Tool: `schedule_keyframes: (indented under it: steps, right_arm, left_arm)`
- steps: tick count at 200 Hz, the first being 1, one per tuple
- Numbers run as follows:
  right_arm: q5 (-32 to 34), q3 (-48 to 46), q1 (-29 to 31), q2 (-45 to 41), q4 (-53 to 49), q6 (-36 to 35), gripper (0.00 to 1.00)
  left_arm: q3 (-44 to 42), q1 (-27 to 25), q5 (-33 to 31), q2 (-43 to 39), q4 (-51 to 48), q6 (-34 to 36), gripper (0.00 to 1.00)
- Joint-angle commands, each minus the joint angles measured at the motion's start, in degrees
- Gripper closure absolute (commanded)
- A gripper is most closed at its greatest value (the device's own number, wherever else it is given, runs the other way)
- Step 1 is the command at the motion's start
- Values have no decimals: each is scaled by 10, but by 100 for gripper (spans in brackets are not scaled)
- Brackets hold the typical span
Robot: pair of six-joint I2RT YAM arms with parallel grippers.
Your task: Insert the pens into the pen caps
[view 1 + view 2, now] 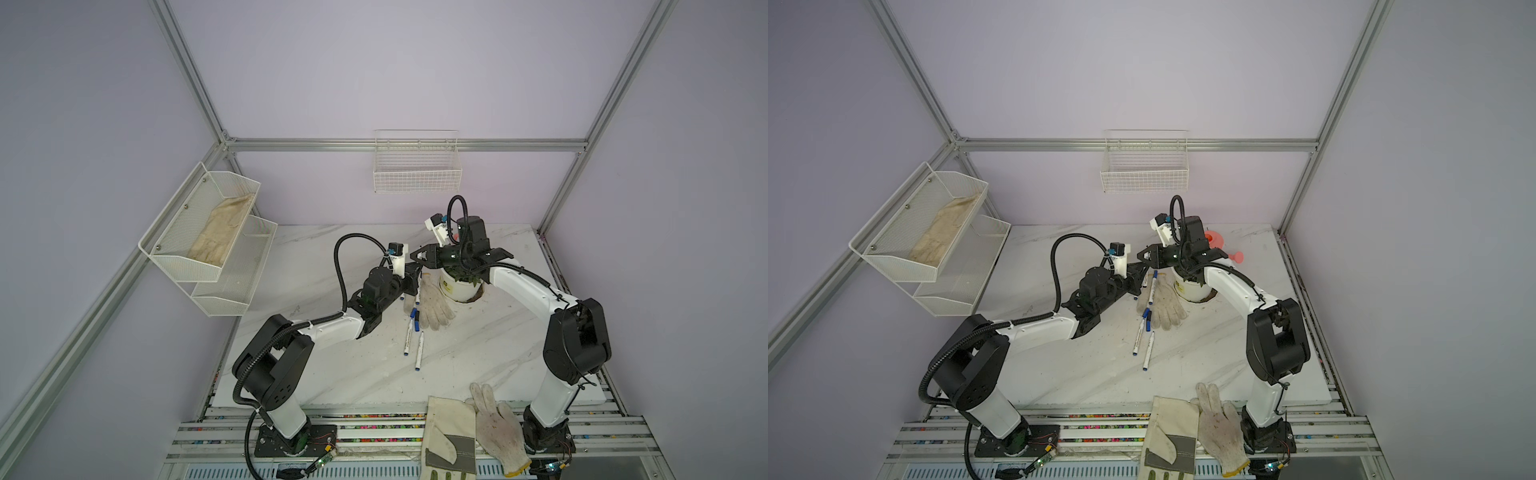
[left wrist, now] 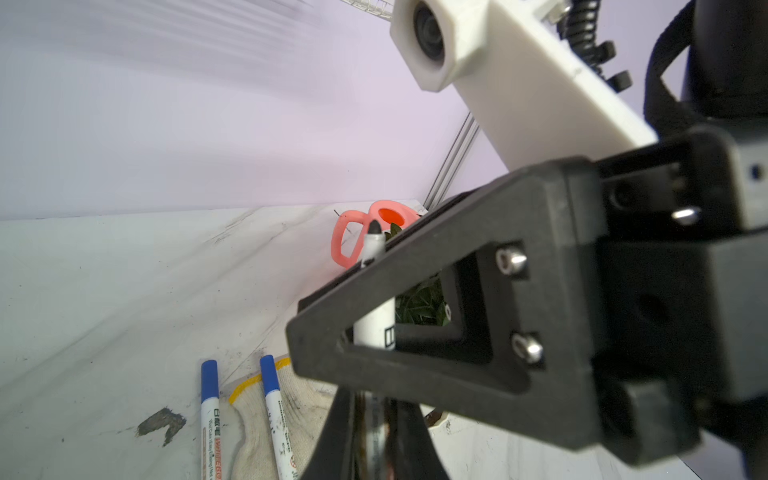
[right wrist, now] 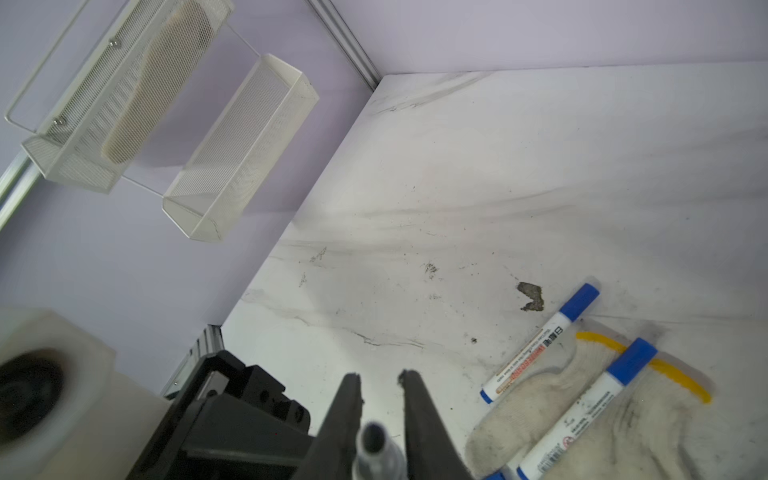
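The left tool (image 2: 375,451) is pressed together on the barrel of an uncapped pen (image 2: 373,328). It pinches the pen low down, so the pen runs straight out from the jaws along the tool's own line. The dark nib (image 2: 374,228) points away from the left arm, up and toward the far right of the scene.

The right tool (image 3: 380,384) sits at that nib end. Its jaws stand a narrow gap apart with the pen between them. The pen crosses the jaws rather than lying along them, and the nib pokes out on the side of the right wrist camera. Whether those jaws press the barrel or only flank it I cannot tell. Neither tool shows a cap, and I can pick out no black cap in any view.

In my judgement the coming move turns on that crossing. A cap can only go on along the pen's long axis, from the nib end. That end lies at the right tool, so the right arm is the nearer one to work there while the left steadies the barrel.

In both top views the two tools meet above the far middle of the tabletop (image 1: 332,374), just left of a white pot (image 1: 457,293). Below them lie blue-capped pens (image 3: 540,347), one on bare tabletop and one across a knitted glove (image 1: 436,309).
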Motion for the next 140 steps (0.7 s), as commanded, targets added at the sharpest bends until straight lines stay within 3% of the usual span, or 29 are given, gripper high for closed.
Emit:
schedule_keyframes:
  steps: [1,14,38,58,140]
  right_arm:
    - [-19,10,3,-3,11,3,88]
    - [-30,8,2,-8,20,6,90]
    - [-44,12,2,-16,26,3,92]
    - [-50,16,1,-20,29,2,92]
    - [-52,11,0,-30,26,-5,93]
  left_arm:
    - [-11,0,9,-10,54,14,100]
    - [-4,1,15,-9,43,11,100]
    - [0,6,29,-4,27,1,75]
    - [1,11,38,-3,11,-10,68]
    - [31,18,111,3,-9,1,78]
